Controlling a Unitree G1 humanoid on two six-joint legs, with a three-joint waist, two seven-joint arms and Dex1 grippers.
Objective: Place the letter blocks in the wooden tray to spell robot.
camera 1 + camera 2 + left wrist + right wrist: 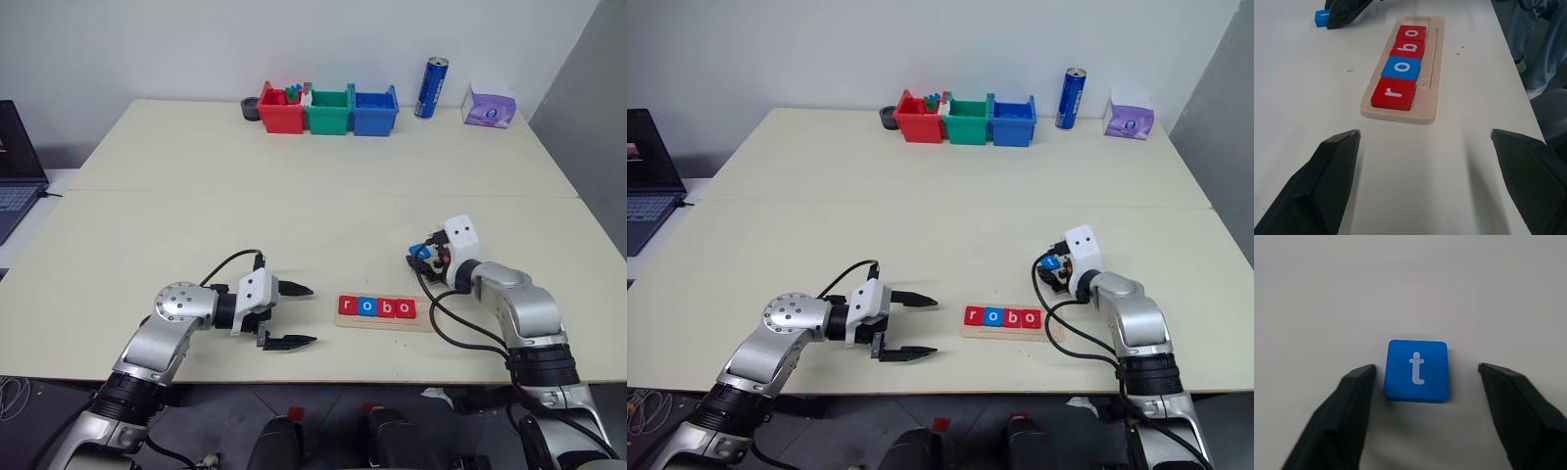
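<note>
Pale bare-wood tray [1400,110], smooth, seemingly plastic tiles [1393,94], matt tabletop [294,215]

My head pair looked down across the table [323,176]; wrist cams sat low, close; the left wrist shared the wooden tray [1431,100].

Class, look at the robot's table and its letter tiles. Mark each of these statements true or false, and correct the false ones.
1. The wooden tray holds four letter blocks. True.
2. The tiles in the tray read r, o, b, t. False: they read r, o, b, o.
3. The blue t block lies on the table between the right gripper jaws. True.
4. The left gripper holds a tile. False: its jaws are open and empty.
5. All tray tiles are red. False: one is blue.
</note>
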